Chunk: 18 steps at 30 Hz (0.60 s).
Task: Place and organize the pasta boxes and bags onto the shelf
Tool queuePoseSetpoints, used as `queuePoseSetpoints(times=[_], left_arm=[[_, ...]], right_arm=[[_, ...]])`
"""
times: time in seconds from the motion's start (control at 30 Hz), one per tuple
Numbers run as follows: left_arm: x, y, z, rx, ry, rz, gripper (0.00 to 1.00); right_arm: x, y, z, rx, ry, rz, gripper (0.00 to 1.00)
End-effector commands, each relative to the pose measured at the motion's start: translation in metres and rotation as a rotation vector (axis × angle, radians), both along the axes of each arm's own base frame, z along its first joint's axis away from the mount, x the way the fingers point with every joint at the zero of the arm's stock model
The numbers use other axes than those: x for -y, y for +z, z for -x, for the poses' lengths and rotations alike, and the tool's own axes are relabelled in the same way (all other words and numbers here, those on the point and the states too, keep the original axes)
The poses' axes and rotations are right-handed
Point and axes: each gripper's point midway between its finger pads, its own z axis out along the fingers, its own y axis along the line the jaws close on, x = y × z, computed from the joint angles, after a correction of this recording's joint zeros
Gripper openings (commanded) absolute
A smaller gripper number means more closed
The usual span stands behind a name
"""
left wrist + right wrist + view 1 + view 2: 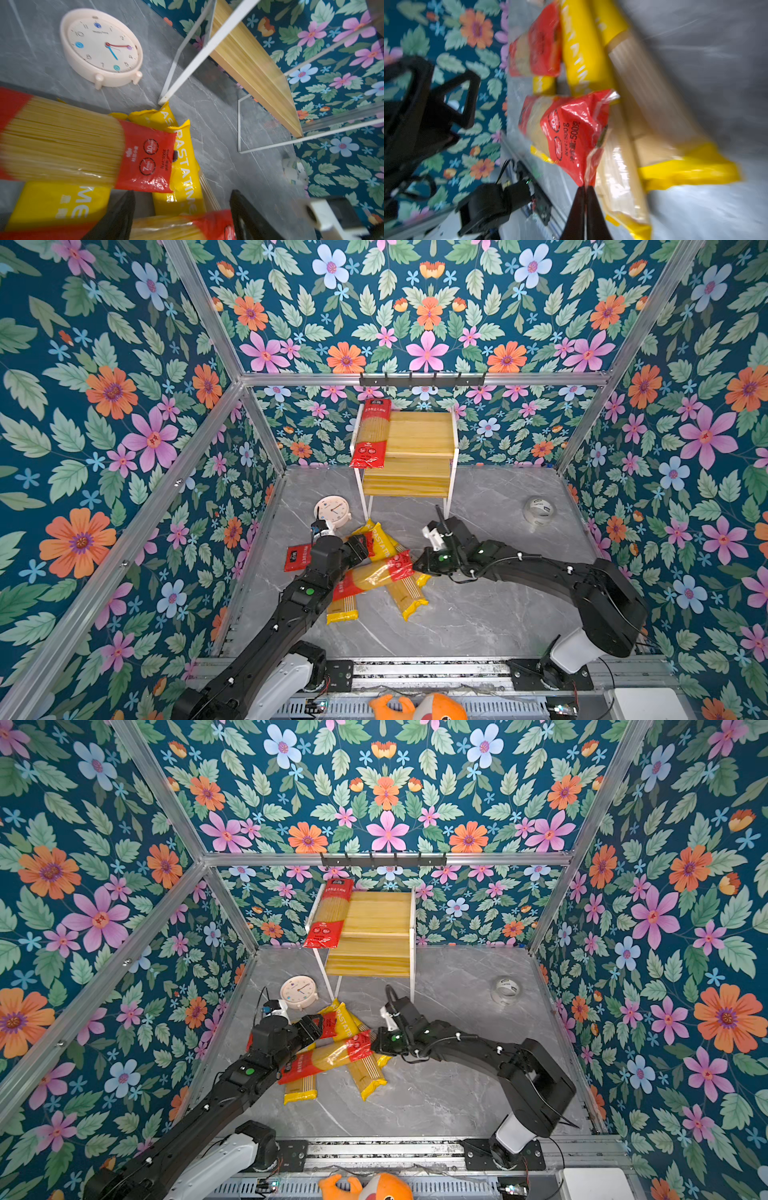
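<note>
The shelf stands at the back wall, with one red pasta packet lying on the left of its top board. Several more packets are heaped on the floor in front of it. My right gripper is shut on the crumpled sealed end of a red packet lying across the heap. My left gripper is open, its fingers either side of that same packet; contact is unclear. Another red packet lies partly under the left arm. Yellow PASTATIME packets lie beneath.
A cream clock lies left of the shelf's front leg. A clear tape roll sits at the right. A black hook rail hangs above the shelf. An orange plush toy and a white box sit past the front rail.
</note>
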Motion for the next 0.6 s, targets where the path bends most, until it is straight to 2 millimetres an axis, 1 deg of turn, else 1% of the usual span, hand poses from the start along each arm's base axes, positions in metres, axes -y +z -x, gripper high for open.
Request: queuePoseSetpoints(times=[0.0,0.07,0.13,0.17,0.27,0.37,0.47,0.57], left_arm=[[0.019,0.006,-0.002,0.039,-0.042,-0.025,0.75],[0.032,0.000,-0.001,0.027,-0.069,-0.050,0.75],[0.044,-0.006,0.000,0.013,-0.097,-0.066,0.75],[0.050,-0.009,0.001,0.008,-0.108,-0.070,0.75],[0.059,-0.020,0.006,-0.020,-0.125,-0.079,0.74],[0.061,-0.032,0.011,-0.049,-0.129,-0.081,0.74],[0.062,-0.043,0.013,-0.076,-0.138,-0.107,0.74],[0.062,-0.048,0.010,-0.093,-0.173,-0.200,0.76]], right_arm=[[0.031,-0.010,-0.001,-0.030,-0.041,0.031,0.00],[0.039,-0.015,0.002,-0.043,-0.037,0.060,0.00],[0.041,-0.018,0.003,-0.047,-0.034,0.070,0.08],[0.042,-0.018,0.002,-0.045,-0.044,0.075,0.13],[0.041,-0.013,-0.001,-0.039,-0.059,0.061,0.21],[0.031,-0.011,0.006,-0.042,-0.051,0.020,0.25],[0.015,-0.017,0.017,-0.026,-0.022,0.026,0.31],[-0.004,-0.019,0.025,-0.022,-0.012,0.024,0.39]])
